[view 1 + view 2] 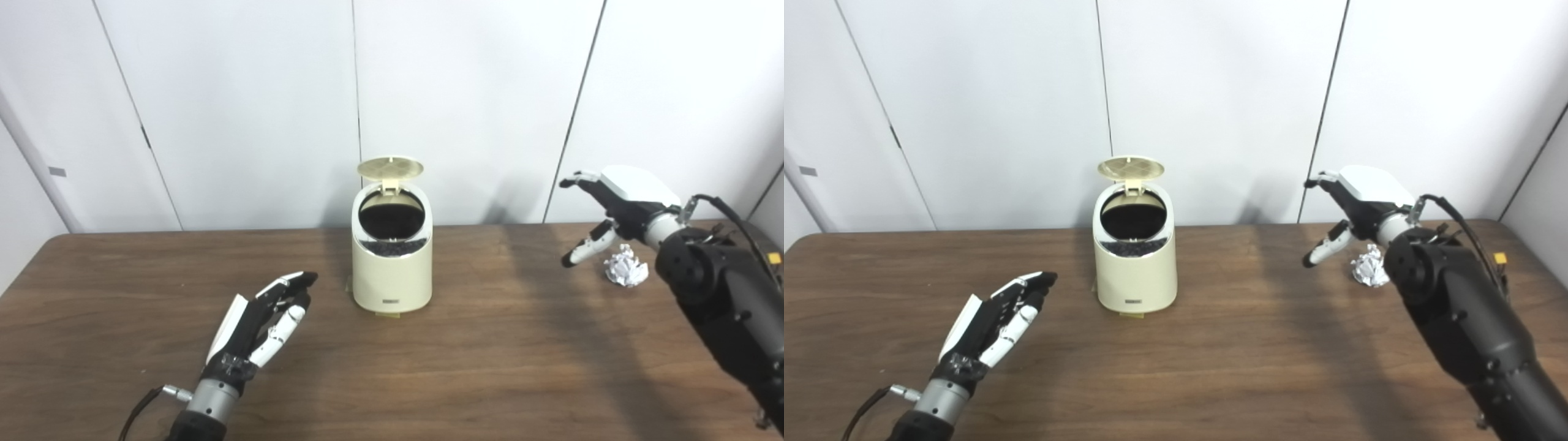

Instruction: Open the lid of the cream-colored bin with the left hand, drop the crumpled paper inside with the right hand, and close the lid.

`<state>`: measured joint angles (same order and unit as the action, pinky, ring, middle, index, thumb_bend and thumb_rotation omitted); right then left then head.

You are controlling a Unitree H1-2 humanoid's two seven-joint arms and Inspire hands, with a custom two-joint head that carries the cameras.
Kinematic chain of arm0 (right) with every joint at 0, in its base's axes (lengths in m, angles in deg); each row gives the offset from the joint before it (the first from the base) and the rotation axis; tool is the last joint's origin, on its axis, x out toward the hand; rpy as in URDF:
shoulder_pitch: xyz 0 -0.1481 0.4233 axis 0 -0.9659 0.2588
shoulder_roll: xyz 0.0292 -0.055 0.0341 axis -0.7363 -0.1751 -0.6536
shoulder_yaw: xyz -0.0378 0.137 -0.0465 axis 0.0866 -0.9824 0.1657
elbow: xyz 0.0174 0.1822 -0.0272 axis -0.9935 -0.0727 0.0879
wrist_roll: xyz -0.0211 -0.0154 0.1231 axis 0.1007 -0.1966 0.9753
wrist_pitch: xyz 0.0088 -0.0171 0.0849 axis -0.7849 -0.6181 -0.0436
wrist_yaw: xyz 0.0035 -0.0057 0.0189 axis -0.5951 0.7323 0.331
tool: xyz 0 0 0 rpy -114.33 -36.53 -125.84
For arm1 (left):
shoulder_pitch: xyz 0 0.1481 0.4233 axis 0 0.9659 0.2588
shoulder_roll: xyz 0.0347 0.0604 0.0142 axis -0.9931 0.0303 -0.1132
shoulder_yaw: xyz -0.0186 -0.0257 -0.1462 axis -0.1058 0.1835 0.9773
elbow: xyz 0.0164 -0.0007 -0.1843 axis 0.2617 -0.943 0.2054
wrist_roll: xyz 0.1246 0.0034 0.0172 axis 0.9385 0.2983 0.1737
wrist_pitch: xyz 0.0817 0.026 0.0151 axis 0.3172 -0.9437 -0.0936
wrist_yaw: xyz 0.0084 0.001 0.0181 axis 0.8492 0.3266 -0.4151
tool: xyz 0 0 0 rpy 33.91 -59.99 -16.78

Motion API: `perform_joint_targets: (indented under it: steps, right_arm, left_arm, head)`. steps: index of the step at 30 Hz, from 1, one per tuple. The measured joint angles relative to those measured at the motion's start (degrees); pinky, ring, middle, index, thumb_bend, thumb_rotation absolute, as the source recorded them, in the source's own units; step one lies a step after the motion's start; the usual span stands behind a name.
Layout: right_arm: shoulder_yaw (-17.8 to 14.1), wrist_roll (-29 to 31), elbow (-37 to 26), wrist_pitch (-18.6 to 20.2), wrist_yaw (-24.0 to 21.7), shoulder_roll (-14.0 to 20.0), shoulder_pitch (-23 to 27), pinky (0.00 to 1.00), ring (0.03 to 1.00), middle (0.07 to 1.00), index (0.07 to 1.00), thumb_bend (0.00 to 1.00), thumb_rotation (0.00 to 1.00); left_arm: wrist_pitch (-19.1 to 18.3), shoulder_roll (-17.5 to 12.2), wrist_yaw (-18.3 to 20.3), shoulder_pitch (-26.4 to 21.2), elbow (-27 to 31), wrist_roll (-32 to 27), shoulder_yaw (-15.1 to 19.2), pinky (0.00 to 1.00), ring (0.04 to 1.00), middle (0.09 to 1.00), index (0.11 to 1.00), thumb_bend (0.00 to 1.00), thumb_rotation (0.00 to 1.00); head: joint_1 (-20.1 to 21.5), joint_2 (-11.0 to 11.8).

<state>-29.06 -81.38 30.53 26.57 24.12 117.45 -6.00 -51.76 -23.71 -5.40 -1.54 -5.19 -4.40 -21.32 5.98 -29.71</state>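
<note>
Already the cream-colored bin (pixel 392 257) stood mid-table, lid (pixel 390 168) up; the left hand (pixel 263 321) lay open, empty, while the spread, empty right hand (pixel 612 205) hovered over the crumpled paper (pixel 626 266), apparently ready to grasp it.

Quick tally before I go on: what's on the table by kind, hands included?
Cream-colored bin, lid standing open: 1
Crumpled paper lying on the table, under the right hand: 1
Robot hands: 2, the left hand open, the right hand open, both holding nothing
Total: 4
</note>
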Motion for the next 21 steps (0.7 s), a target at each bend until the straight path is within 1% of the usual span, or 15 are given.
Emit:
perform_joint_targets:
  steps: [2, 4, 6, 8, 12, 17, 18, 19, 20, 21]
  right_arm:
    - [0.44, -0.39, 2.29, 1.16, -1.07, 0.07, 0.38, 0.58, 0.832, 0.945, 0.86, 1.0, 0.23]
    - [1.08, -1.44, 4.09, 2.04, -1.31, 0.49, 0.57, 0.55, 0.817, 0.94, 0.853, 1.0, 0.24]
    - [1.37, -1.89, 5.17, 2.17, -1.31, 1.1, 0.61, 0.54, 0.81, 0.928, 0.843, 1.0, 0.24]
    - [1.5, -2.17, 5.94, 2.09, -1.19, 1.6, 0.66, 0.54, 0.799, 0.912, 0.835, 1.0, 0.26]
    - [3.25, -3.25, 8.87, 1.67, -0.85, 2.01, 0.98, 0.57, 0.803, 0.897, 0.82, 1.0, 0.29]
    - [3.94, -3.29, 10.3, 1.54, -0.99, 2.0, 0.98, 0.65, 0.847, 0.881, 0.809, 1.0, 0.29]
    - [3.93, -3.19, 10.59, 1.27, -0.98, 2.0, 0.98, 0.71, 0.862, 0.874, 0.806, 1.0, 0.29]
    - [3.93, -3.01, 10.89, 0.95, -0.98, 2.0, 0.97, 0.83, 0.889, 0.873, 0.805, 0.98, 0.27]
    - [3.92, -2.72, 11.25, 0.45, -0.98, 2.01, 0.97, 0.88, 0.898, 0.873, 0.804, 0.97, 0.27]
    - [3.91, -2.38, 11.47, 0.2, -0.98, 2.01, 0.94, 0.85, 0.905, 0.876, 0.807, 0.95, 0.26]
  left_arm:
    - [-0.02, 0.01, 0.02, -0.04, 0.0, -0.25, 0.19, 0.8, 0.85, 0.852, 0.872, 0.43, 0.84]
    - [-0.15, 0.01, 0.02, -0.1, 0.03, -0.69, 0.35, 0.8, 0.85, 0.849, 0.871, 0.43, 0.85]
    - [-0.19, 0.01, 0.0, -0.1, 0.03, -0.76, 0.45, 0.8, 0.848, 0.847, 0.866, 0.43, 0.86]
    - [-0.19, 0.01, -0.02, -0.1, 0.04, -0.77, 0.49, 0.8, 0.849, 0.847, 0.867, 0.43, 0.86]
    - [-0.2, 0.03, -0.03, -0.1, 0.23, -0.76, 0.53, 0.8, 0.844, 0.844, 0.867, 0.42, 0.86]
    - [-0.41, 0.03, -0.03, -0.1, 0.4, -0.88, 0.57, 0.8, 0.85, 0.85, 0.873, 0.42, 0.85]
    - [-0.59, 0.03, -0.03, -0.1, 0.52, -0.89, 0.57, 0.8, 0.85, 0.85, 0.873, 0.42, 0.85]
    - [-0.69, 0.02, -0.03, -0.1, 0.6, -0.89, 0.59, 0.79, 0.847, 0.847, 0.871, 0.41, 0.85]
    - [-0.71, 0.02, -0.03, -0.1, 0.62, -0.88, 0.59, 0.79, 0.846, 0.846, 0.871, 0.41, 0.85]
    - [-0.73, 0.02, -0.03, -0.1, 0.65, -0.84, 0.57, 0.79, 0.846, 0.847, 0.871, 0.41, 0.85]
  head:
    - [0.09, -0.09]
    - [0.09, -0.09]
    - [0.0, -0.17]
    - [-0.09, -0.26]
    - [0.09, -0.44]
    - [0.0, -0.61]
    - [0.0, -0.62]
    - [-0.17, -0.62]
    - [-0.18, -0.62]
    - [-0.18, -0.62]
